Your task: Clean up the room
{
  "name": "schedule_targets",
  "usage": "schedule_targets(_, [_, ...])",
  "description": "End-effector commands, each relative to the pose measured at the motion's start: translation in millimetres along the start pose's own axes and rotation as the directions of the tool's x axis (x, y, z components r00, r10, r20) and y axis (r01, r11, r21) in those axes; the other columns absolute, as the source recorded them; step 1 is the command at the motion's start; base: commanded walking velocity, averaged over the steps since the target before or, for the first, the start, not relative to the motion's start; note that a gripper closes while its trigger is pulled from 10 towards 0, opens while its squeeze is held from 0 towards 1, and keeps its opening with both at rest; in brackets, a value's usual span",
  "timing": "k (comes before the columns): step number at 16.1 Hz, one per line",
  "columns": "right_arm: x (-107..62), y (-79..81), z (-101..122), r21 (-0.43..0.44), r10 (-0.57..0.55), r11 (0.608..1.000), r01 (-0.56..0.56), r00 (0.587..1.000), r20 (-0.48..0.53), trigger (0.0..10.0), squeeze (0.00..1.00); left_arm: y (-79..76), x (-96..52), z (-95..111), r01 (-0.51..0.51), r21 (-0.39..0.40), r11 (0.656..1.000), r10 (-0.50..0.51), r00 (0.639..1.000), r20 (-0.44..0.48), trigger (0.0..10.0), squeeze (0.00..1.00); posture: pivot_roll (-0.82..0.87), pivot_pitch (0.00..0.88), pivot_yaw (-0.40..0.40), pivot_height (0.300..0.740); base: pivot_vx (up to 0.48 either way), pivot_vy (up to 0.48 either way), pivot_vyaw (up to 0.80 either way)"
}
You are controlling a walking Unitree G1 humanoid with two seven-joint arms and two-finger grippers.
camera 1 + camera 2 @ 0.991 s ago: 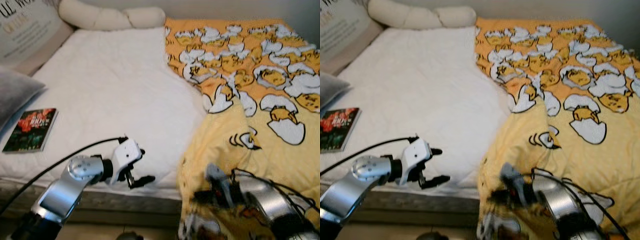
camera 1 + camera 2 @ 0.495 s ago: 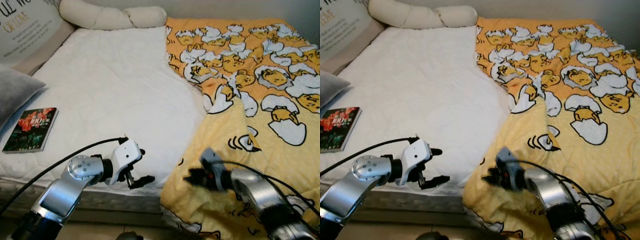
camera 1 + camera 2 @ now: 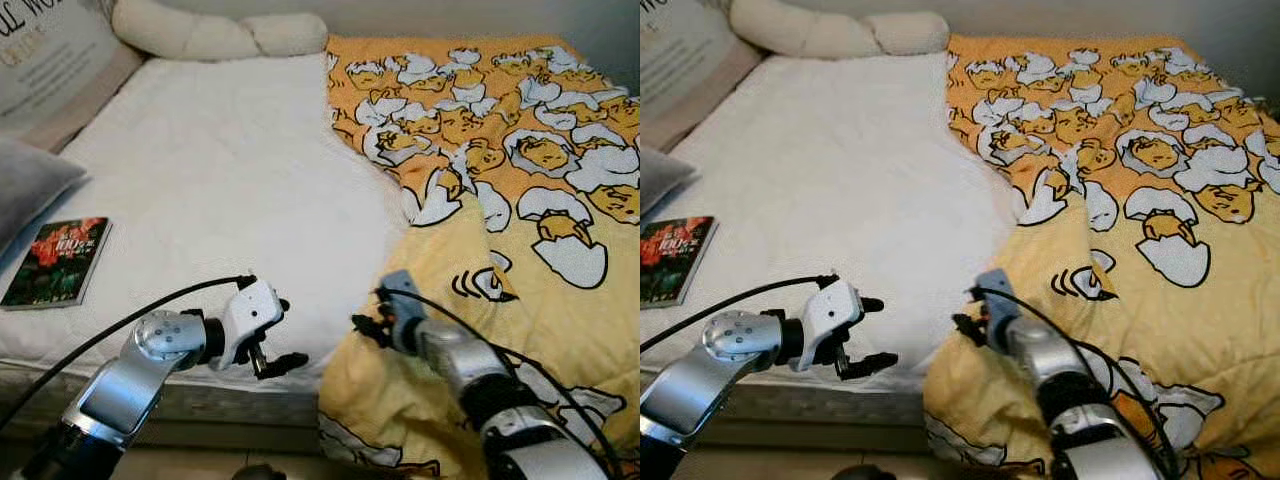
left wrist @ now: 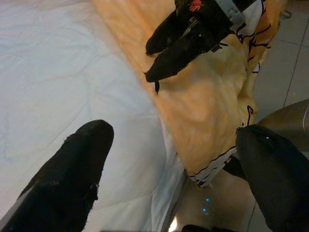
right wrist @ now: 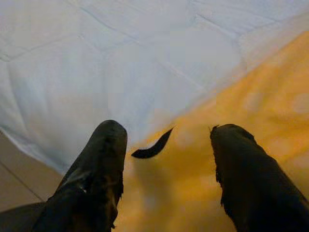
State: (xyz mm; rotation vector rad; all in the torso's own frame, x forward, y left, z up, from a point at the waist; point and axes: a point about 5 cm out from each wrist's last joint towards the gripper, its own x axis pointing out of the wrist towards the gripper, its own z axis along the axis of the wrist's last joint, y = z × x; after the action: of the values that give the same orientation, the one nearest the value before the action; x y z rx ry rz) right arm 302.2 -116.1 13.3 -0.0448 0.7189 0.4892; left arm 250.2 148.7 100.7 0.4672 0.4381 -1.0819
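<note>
A yellow and orange blanket [image 3: 520, 180] printed with cartoon eggs covers the right half of the bed, and its near corner hangs over the front edge. My right gripper [image 3: 365, 325] lies on the blanket's left edge where it meets the white sheet [image 3: 220, 180]. Its fingers stand apart over the fabric [image 5: 193, 159], so it is open. My left gripper [image 3: 290, 332] hovers open at the bed's front edge, just left of the blanket, with nothing in it. A book [image 3: 57, 262] with a dark red cover lies flat at the bed's left side.
A long cream pillow [image 3: 215, 35] lies along the headboard. A printed cushion [image 3: 50, 50] and a grey pillow [image 3: 30, 185] sit at the far left. Tiled floor [image 4: 285, 72] shows below the bed's front edge.
My right gripper has moved forward and left from the blanket's lower folds to its left edge. The blanket's near corner has spread left with it. The left arm has stayed put.
</note>
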Motion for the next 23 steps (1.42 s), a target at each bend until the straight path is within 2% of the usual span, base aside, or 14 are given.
schedule_targets(1, [2.5, -0.7, 0.5, 0.009, -0.040, 0.999, 0.040, 0.999, -0.027, 10.0, 1.00, 1.9, -2.7, 0.1, 0.005, 0.013, 1.000, -0.004, 1.000, -0.021, 10.0, 0.00, 0.05, 0.000, 0.064, 0.740, 0.000, 0.000, 0.00])
schedule_targets(2, [8.4, 5.4, -3.4, -0.027, -0.083, 0.996, 0.081, 0.994, -0.069, 10.0, 0.00, 1.3, -5.5, -0.1, 0.008, 0.017, 1.000, -0.008, 1.000, -0.029, 10.0, 0.00, 0.07, 0.000, 0.062, 0.740, 0.000, 0.000, 0.00])
schedule_targets(3, [9.6, 6.3, -5.5, -0.035, -0.099, 0.995, 0.096, 0.992, -0.081, 10.0, 0.00, 0.8, -6.2, 0.0, 0.010, 0.018, 1.000, -0.009, 0.999, -0.030, 10.0, 0.00, 0.07, 0.000, 0.061, 0.740, 0.000, 0.000, 0.00])
schedule_targets(6, [12.8, 4.9, -15.9, -0.045, -0.249, 0.969, 0.245, 0.959, -0.140, 10.0, 0.00, -5.7, -12.9, -1.4, 0.032, 0.012, 0.999, -0.031, 0.998, -0.048, 10.0, 0.00, 0.12, 0.000, 0.061, 0.740, 0.000, 0.000, 0.00])
schedule_targets(10, [15.1, 10.1, -20.3, -0.018, -0.252, 0.967, 0.253, 0.956, -0.150, 10.0, 0.00, -15.0, -21.8, -4.0, 0.064, 0.005, 0.998, -0.064, 0.995, -0.078, 10.0, 0.00, 0.17, 0.022, 0.066, 0.740, 0.000, 0.000, 0.00])
schedule_targets(11, [15.0, 10.3, -24.8, 0.008, -0.250, 0.967, 0.255, 0.955, -0.157, 4.9, 0.00, -18.3, -28.8, -5.0, 0.070, 0.000, 0.998, -0.070, 0.993, -0.095, 10.0, 0.00, 0.20, 0.040, 0.063, 0.740, 0.000, 0.000, 0.00])
schedule_targets(12, [14.2, 8.7, -27.5, 0.018, -0.255, 0.965, 0.261, 0.953, -0.165, 1.1, 0.00, -19.8, -32.1, -5.7, 0.070, -0.003, 0.998, -0.070, 0.992, -0.103, 10.0, 0.00, 0.21, 0.044, 0.061, 0.740, 0.000, 0.000, 0.00])
schedule_targets(13, [13.2, 6.5, -29.8, 0.046, -0.255, 0.963, 0.266, 0.952, -0.167, 0.0, 0.00, -21.8, -34.2, -6.6, 0.070, -0.008, 0.998, -0.070, 0.992, -0.109, 10.0, 0.00, 0.21, 0.046, 0.059, 0.740, 0.000, 0.000, 0.00])
schedule_targets(19, [6.4, -6.8, -41.4, 0.098, -0.254, 0.956, 0.275, 0.949, -0.188, 0.0, 0.00, -28.4, -35.4, -4.8, 0.066, -0.025, 0.998, -0.068, 0.992, -0.105, 10.0, 0.00, 0.22, 0.048, 0.039, 0.740, 0.000, 0.000, 0.00])
schedule_targets(23, [6.4, -6.1, -42.6, 0.122, -0.233, 0.959, 0.257, 0.955, -0.184, 0.0, 0.00, -30.0, -35.8, -5.2, 0.056, -0.031, 0.998, -0.059, 0.993, -0.103, 10.0, 0.00, 0.22, 0.042, 0.031, 0.740, 0.000, 0.000, 0.00])
